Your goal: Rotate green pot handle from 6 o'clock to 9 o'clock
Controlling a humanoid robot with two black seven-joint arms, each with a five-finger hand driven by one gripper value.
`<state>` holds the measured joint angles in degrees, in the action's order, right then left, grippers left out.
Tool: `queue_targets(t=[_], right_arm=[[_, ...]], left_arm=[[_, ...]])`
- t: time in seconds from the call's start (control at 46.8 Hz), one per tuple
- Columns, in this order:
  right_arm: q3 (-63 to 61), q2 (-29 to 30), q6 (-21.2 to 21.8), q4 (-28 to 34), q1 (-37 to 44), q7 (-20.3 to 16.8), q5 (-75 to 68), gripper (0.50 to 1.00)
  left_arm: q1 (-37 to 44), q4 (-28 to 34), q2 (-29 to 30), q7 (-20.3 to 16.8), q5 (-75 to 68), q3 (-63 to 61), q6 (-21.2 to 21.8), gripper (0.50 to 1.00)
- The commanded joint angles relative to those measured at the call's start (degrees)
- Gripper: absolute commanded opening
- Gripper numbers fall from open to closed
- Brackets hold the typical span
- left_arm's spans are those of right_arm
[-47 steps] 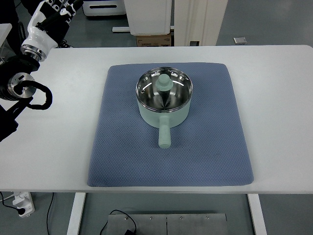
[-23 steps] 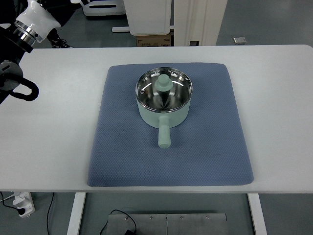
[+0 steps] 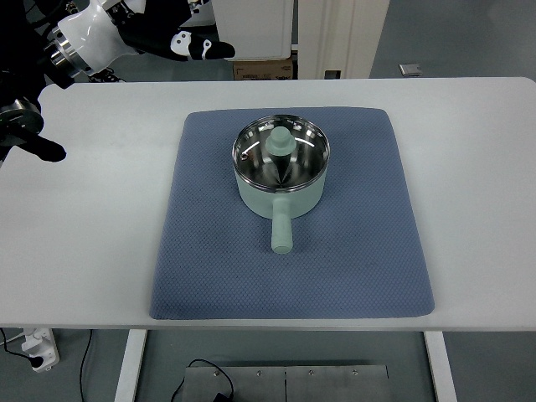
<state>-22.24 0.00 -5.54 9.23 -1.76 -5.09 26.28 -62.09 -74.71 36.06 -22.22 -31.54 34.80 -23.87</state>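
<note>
A pale green pot with a shiny steel inside and a green knob at its centre stands on the blue mat in the middle of the table. Its handle points straight toward the near edge, at 6 o'clock. My left arm comes in at the top left corner. Its black-and-white hand hovers beyond the table's far edge, well up and left of the pot, with fingers extended and nothing in them. The right arm does not show.
The white table carries only the mat and pot. Behind its far edge stand a white cabinet and a cardboard box. A dark joint of the left arm hangs over the table's left edge.
My left arm has swung upward and to the right, bringing its hand into view at the top left. The pot and its handle have not moved.
</note>
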Motion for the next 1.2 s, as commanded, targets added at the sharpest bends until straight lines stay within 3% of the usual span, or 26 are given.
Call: queue_targets(t=[0.0,0.449,0.813,1.176], right_arm=[[0.0,0.0,0.0,0.0,0.0,-0.01,0.0,1.0],[0.0,0.0,0.0,0.0,0.0,-0.01,0.0,1.0],[0.0,0.0,0.0,0.0,0.0,-0.01,0.0,1.0],[0.0,0.0,0.0,0.0,0.0,-0.01,0.0,1.0]], left_arm=[[-0.49,-0.79,0.06,0.07,-2.82,0.01,-1.7,1.0],[-5.58,-7.47,1.55,-0.1,-19.79,-4.03,-9.35,1.0],[-11.12,-7.56,1.38,-0.19,-30.16,-16.6,-9.97,1.0],[-14.81,-7.56,-2.66,-0.1,-38.86,-17.22,-11.13,1.0]])
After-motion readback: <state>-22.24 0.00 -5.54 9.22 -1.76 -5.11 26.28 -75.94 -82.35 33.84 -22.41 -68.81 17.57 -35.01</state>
